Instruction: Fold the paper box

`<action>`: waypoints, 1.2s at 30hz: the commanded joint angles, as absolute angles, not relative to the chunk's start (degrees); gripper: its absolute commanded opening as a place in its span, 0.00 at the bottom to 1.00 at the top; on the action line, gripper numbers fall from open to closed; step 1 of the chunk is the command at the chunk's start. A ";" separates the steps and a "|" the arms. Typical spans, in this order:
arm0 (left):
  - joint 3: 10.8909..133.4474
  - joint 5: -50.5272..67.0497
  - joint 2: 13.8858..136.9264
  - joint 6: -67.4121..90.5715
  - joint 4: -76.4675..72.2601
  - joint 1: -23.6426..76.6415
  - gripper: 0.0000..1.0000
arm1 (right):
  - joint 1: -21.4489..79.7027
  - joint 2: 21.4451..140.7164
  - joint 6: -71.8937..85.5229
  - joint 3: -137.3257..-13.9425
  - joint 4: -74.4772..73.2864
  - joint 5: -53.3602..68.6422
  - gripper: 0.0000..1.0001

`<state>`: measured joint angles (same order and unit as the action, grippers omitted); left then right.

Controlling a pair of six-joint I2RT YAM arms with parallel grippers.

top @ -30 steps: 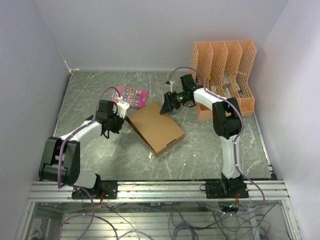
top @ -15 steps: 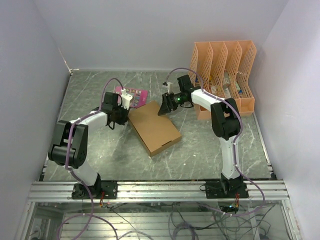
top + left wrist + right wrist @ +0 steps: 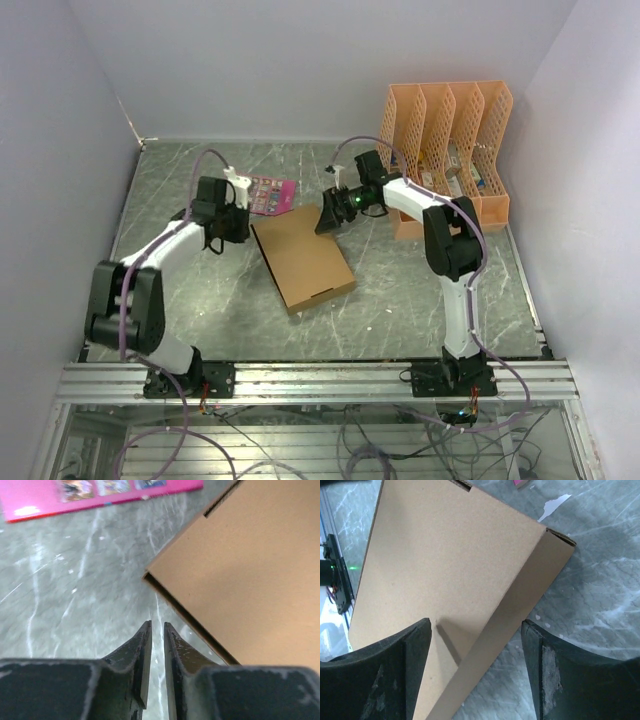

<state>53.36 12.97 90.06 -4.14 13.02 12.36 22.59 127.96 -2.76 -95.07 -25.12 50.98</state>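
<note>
The paper box [image 3: 302, 258] is a flat, shut brown cardboard box lying at an angle in the middle of the table. My left gripper [image 3: 238, 228] is low over the table just off the box's far left corner [image 3: 150, 575]. Its fingers [image 3: 172, 650] are parted by only a narrow slit, and nothing is between them. My right gripper [image 3: 328, 214] hangs over the box's far right corner. It is open wide and astride the box's long side wall [image 3: 520, 610]. One finger [image 3: 415, 655] is over the lid and the other [image 3: 545, 660] is over the table.
A pink printed card [image 3: 268, 193] lies behind the box, near the left gripper. An orange lattice file organizer [image 3: 445, 150] stands at the back right against the wall. A white paper scrap [image 3: 554, 504] lies beside the box's corner. Walls close in the left, right and back.
The box has turned on the table, its near end swinging left. My left gripper has drawn back from the box corner and its jaws have parted a little. The right gripper has barely shifted.
</note>
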 commanded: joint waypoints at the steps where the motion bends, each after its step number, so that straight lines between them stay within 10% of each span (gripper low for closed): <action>1: 54.35 11.12 77.96 6.99 20.65 8.11 0.29 | 20.64 121.55 -5.91 -93.78 -26.73 52.33 0.73; 17: 29.51 23.19 52.24 42.34 9.35 8.13 0.62 | 20.31 96.86 -5.43 -58.01 -8.69 54.74 0.70; 36: 28.79 14.88 61.42 44.83 -0.36 19.95 0.66 | 19.88 100.70 2.77 -52.93 -3.54 48.31 0.45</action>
